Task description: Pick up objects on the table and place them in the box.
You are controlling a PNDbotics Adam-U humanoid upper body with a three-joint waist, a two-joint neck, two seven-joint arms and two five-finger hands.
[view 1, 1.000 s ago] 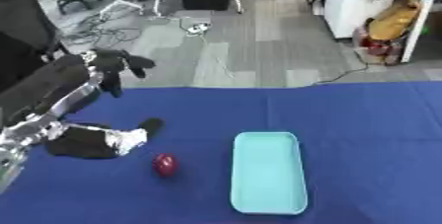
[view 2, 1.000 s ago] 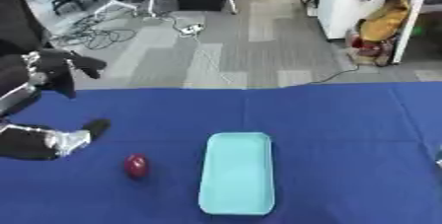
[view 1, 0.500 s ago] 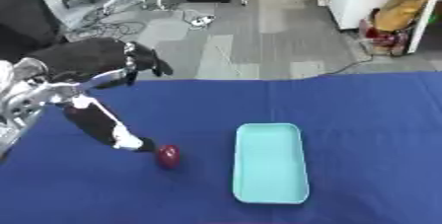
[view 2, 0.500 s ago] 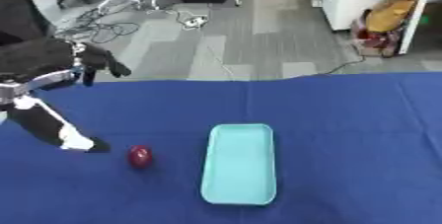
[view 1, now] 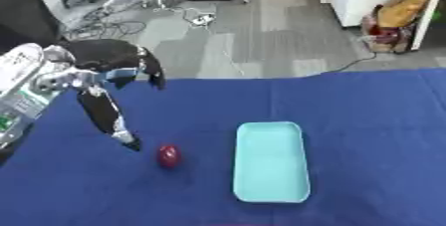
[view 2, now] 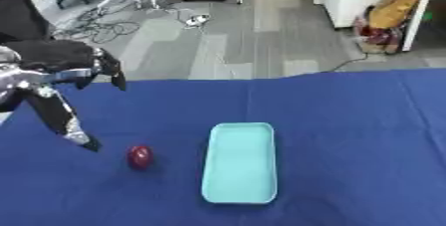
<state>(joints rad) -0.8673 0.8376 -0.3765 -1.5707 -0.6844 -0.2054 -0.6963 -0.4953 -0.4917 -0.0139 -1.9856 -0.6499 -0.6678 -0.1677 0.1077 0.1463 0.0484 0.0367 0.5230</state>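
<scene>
1. Reaching in from the left edge, the left hand (view 1: 109, 78) is hanging above the blue surface (view 1: 366, 120), its fingers (view 1: 155, 74) partly open and curled, holding nothing, with one long digit pointing down toward the cloth.
2. Lying just right of that lowered fingertip, apart from it, the small red object (view 1: 168, 155) is resting on the surface.
3. Sitting a short way right of the object, the pale turquoise box (view 1: 271, 161) is lying lengthwise and looking empty.
4. Judging the step as the approach to grasp, the hand should be centring over the object, coming down with thumb and fingers on opposite sides, and closing gently, since a rounded thing like this is liable to roll off.
5. Showing nowhere, the right hand is out of view.
</scene>
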